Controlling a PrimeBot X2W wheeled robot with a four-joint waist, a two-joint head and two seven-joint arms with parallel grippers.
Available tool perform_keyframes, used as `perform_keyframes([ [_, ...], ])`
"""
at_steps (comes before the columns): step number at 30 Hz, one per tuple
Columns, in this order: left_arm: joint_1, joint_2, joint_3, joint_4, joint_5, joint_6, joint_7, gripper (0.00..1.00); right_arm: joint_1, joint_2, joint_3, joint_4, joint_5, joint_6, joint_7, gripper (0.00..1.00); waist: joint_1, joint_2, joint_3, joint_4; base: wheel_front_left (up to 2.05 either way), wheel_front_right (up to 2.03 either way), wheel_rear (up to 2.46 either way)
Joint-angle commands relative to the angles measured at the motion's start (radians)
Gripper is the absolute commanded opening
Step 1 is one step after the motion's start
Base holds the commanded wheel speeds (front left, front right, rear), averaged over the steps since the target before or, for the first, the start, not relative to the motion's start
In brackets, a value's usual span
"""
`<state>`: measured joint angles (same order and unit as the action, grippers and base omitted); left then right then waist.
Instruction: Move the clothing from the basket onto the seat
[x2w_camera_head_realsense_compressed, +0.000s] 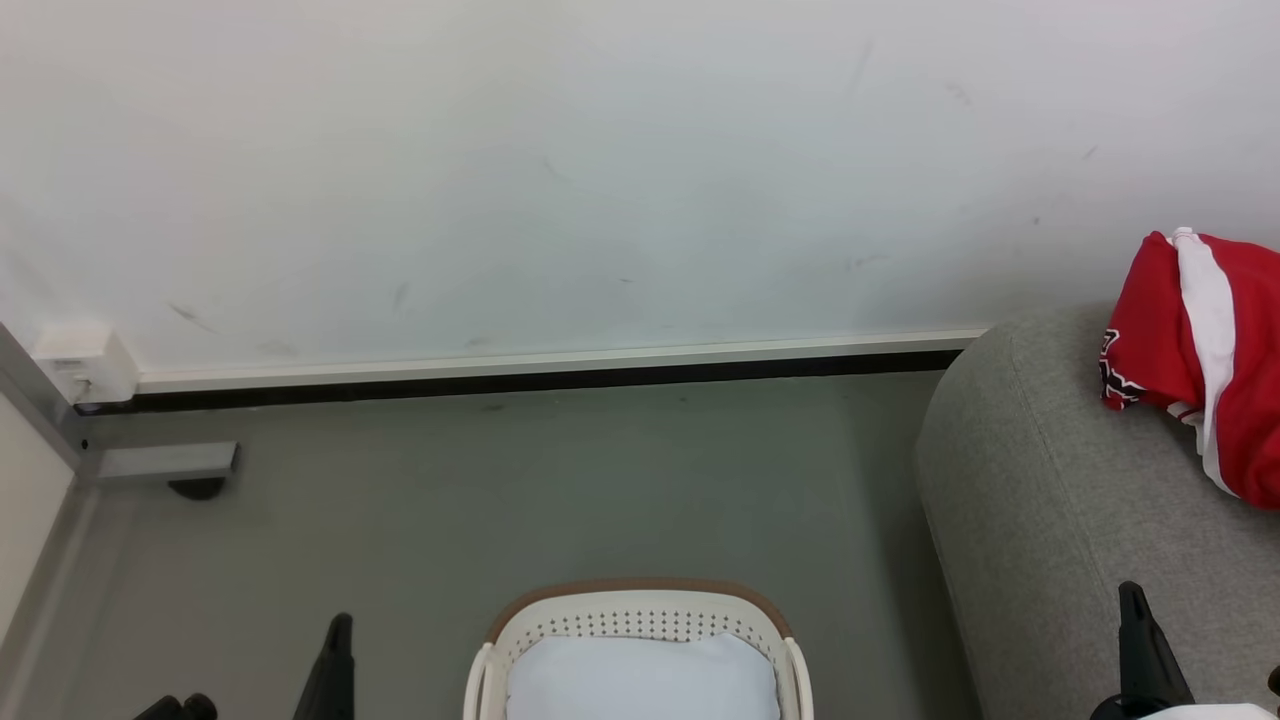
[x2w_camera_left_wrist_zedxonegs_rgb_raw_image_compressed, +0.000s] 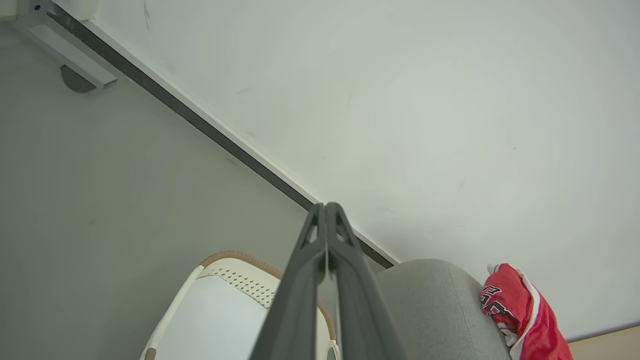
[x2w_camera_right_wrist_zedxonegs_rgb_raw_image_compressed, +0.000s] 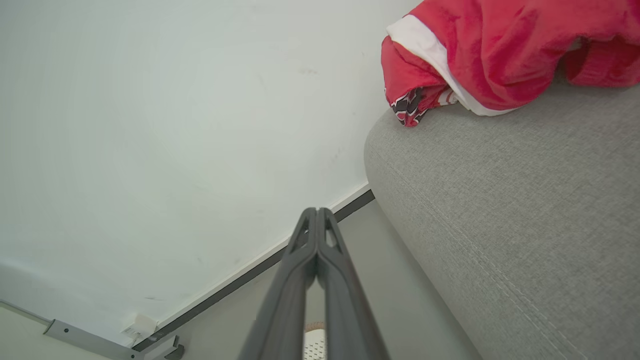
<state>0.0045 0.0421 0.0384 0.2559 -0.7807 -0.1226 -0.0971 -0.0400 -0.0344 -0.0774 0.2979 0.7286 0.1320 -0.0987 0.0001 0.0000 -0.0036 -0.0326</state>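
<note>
Left fingers (x2w_camera_head_realsense_compressed: 340, 640): pressed together and holding nothing, poking up at the lower left of the head view. On the left wrist view the two dark tips (x2w_camera_left_wrist_zedxonegs_rgb_raw_image_compressed: 330, 210) meet in front of the black strip at the foot of the wall.
Basket (x2w_camera_head_realsense_compressed: 640, 592): on the grey floor (x2w_camera_head_realsense_compressed: 550, 480), just to the right of the left fingers and between the two pairs. It has a cream wall with rows of small holes and a brown rim band.
Pale cloth (x2w_camera_head_realsense_compressed: 640, 680): lying in the basket, plain bluish-white, to the right of the left fingertips.
Seat (x2w_camera_head_realsense_compressed: 1040, 500): big, grey and woven, with a rounded edge and a seam line. It stands right of the basket with a strip of floor between them, and it runs behind the right fingers.
Right fingers (x2w_camera_head_realsense_compressed: 1132, 600): closed tip to tip and empty, rising in front of the seat's near part. On the right wrist view the seat's rounded edge sits just right of them.
Red sports clothing (x2w_camera_head_realsense_compressed: 1200, 360): heaped on the seat, beyond and right of the right fingers and well apart from them. There's a white stripe down the middle and black-and-white numerals on its left fold.
</note>
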Motion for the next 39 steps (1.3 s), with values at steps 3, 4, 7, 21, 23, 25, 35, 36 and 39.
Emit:
perform_keyframes([
  [3, -0.027, 0.006, 0.010, -0.013, -0.067, -0.002, 0.015, 0.00, -0.030, -0.011, -0.007, -0.017, 0.070, -0.001, 0.016, 0.00, 0.0000, 0.0000, 0.000, 0.001, 0.00, 0.00, 0.00],
  [4, -0.029, 0.006, 0.012, -0.013, -0.079, -0.002, 0.018, 0.00, -0.031, -0.011, -0.008, -0.018, 0.084, -0.001, 0.019, 0.00, 0.0000, 0.0000, 0.000, 0.002, 0.00, 0.00, 0.00],
  [7, -0.034, 0.006, 0.015, -0.013, -0.119, -0.003, 0.028, 0.00, -0.033, -0.012, -0.009, -0.020, 0.125, -0.001, 0.029, 0.00, 0.0000, 0.0000, 0.001, 0.003, 0.00, 0.00, 0.00],
  [21, -0.054, 0.008, 0.030, -0.013, -0.285, -0.005, 0.071, 0.00, -0.043, -0.014, -0.016, -0.029, 0.301, -0.001, 0.072, 0.00, 0.0000, 0.0000, 0.002, 0.008, 0.00, 0.00, 0.00],
  [23, -0.056, 0.008, 0.032, -0.013, -0.306, -0.005, 0.077, 0.00, -0.045, -0.014, -0.017, -0.030, 0.325, -0.001, 0.078, 0.00, 0.0000, 0.0000, 0.002, 0.009, 0.00, 0.00, 0.00],
  [25, -0.058, 0.008, 0.034, -0.013, -0.327, -0.005, 0.082, 0.00, -0.047, -0.015, -0.018, -0.031, 0.346, -0.001, 0.083, 0.00, 0.0000, 0.0000, 0.002, 0.010, 0.00, 0.00, 0.00],
  [35, -0.071, 0.009, 0.043, -0.013, -0.429, -0.006, 0.109, 0.00, -0.051, -0.016, -0.021, -0.036, 0.455, -0.001, 0.109, 0.00, 0.0000, 0.0000, 0.003, 0.013, 0.00, 0.00, 0.00],
  [36, -0.072, 0.009, 0.044, -0.013, -0.437, -0.006, 0.112, 0.00, -0.051, -0.016, -0.022, -0.037, 0.465, -0.001, 0.112, 0.00, 0.0000, 0.0000, 0.003, 0.014, 0.00, 0.00, 0.00],
  [39, -0.075, 0.009, 0.046, -0.013, -0.469, -0.007, 0.119, 0.00, -0.053, -0.016, -0.023, -0.038, 0.497, -0.001, 0.119, 0.00, 0.0000, 0.0000, 0.003, 0.015, 0.00, 0.00, 0.00],
])
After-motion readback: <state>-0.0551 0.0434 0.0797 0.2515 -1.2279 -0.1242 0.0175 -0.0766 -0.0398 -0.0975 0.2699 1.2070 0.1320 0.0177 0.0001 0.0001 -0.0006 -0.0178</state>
